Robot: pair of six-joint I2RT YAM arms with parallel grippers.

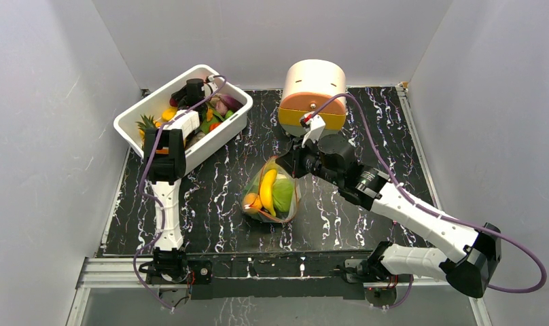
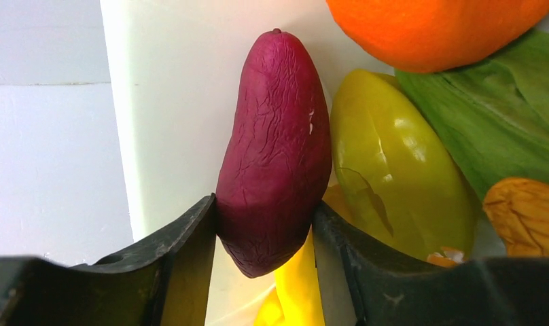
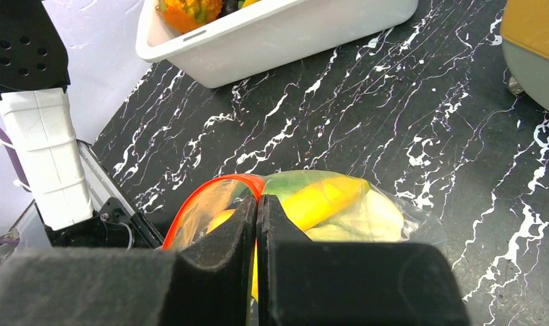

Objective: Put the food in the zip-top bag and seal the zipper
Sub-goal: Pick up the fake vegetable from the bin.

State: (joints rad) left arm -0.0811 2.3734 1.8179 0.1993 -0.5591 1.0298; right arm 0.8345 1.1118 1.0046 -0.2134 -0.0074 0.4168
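The zip-top bag lies mid-table with a yellow banana, a green piece and an orange piece inside. My right gripper is shut on the bag's mouth, pinching the orange-red zipper, which arcs open to its left. More food fills the white tub. Inside the tub, my left gripper has both fingers pressed against the sides of a purple sweet potato, which lies by the tub wall. Beside it are a yellow-green fruit, an orange and a green leaf.
A round cream-and-orange box stands at the back, just behind my right wrist. The white tub sits at the back left, angled, with a pineapple at its near end. Grey walls enclose the black marbled table.
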